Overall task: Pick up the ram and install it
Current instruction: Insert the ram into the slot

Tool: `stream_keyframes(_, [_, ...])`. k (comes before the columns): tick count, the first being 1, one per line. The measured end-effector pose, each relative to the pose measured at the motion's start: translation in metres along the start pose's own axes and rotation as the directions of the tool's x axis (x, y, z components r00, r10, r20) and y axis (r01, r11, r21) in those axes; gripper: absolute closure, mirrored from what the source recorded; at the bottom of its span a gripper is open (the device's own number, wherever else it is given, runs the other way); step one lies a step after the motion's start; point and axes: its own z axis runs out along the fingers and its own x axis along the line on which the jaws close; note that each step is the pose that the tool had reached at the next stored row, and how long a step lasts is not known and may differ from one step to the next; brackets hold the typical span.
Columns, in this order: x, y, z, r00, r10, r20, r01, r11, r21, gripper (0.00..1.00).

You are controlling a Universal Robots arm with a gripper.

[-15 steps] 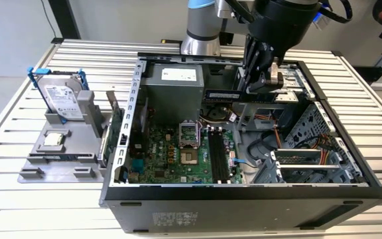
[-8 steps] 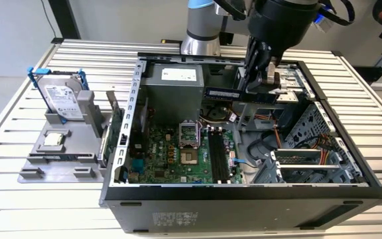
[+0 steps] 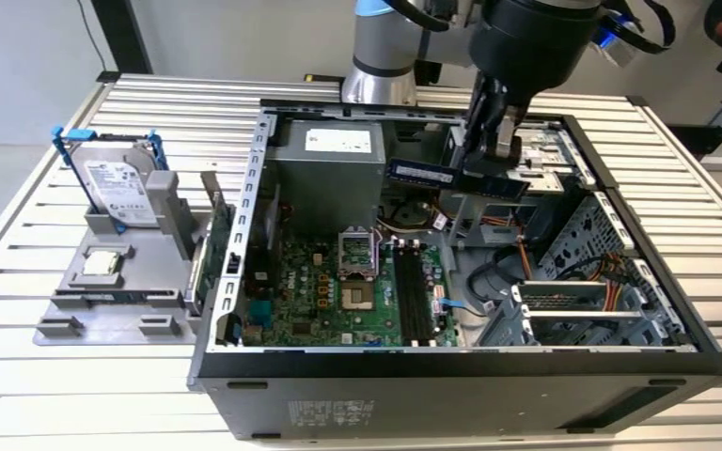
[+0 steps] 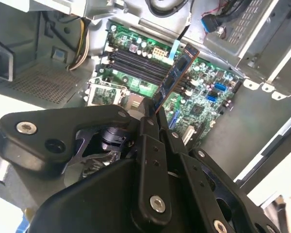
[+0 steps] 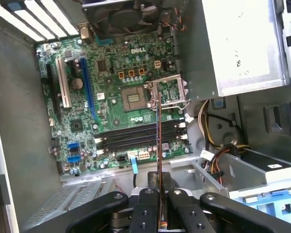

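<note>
- The gripper point(image 3: 489, 167) hangs over the open computer case point(image 3: 462, 395). Its jaws are closed on the ram point(image 3: 443, 174), pinching the stick by its two flat faces.
- In the exterior view the ram lies roughly level in the air. Most of its length reaches out from the jaws towards the exterior view's left, and it touches nothing but the fingers.
- In the first wrist view the ram point(image 5: 158, 141) runs straight out from between the jaws as a thin edge-on line. In the second wrist view it point(image 4: 177, 73) shows as a dark board slanting away from them.
- Below and ahead of the jaws lies the green motherboard point(image 3: 323, 291). The black memory slots point(image 5: 136, 138) are there too, and the ram's edge is seen crossing them.
- Beyond the slots, farther from the jaws, sits the CPU socket point(image 5: 136, 99), with the grey power supply point(image 5: 237, 48) off to one side.
- Well apart from the jaws and outside the case, a hard drive point(image 3: 123, 193) in a blue frame stands on a grey holder point(image 3: 110, 282) on the slatted table point(image 3: 60, 376).
</note>
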Motion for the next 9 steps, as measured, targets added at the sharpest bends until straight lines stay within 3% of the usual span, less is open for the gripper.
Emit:
stream_keyframes(4, [0.0000,0.0001,0.0000,0.9990,0.046,0.0019,-0.046,0.9990,0.0012,1.00])
stream_keyframes(9, [0.0000,0.0002,0.0000,0.9947,0.103,0.0044,-0.103,0.9947,0.0026,1.00])
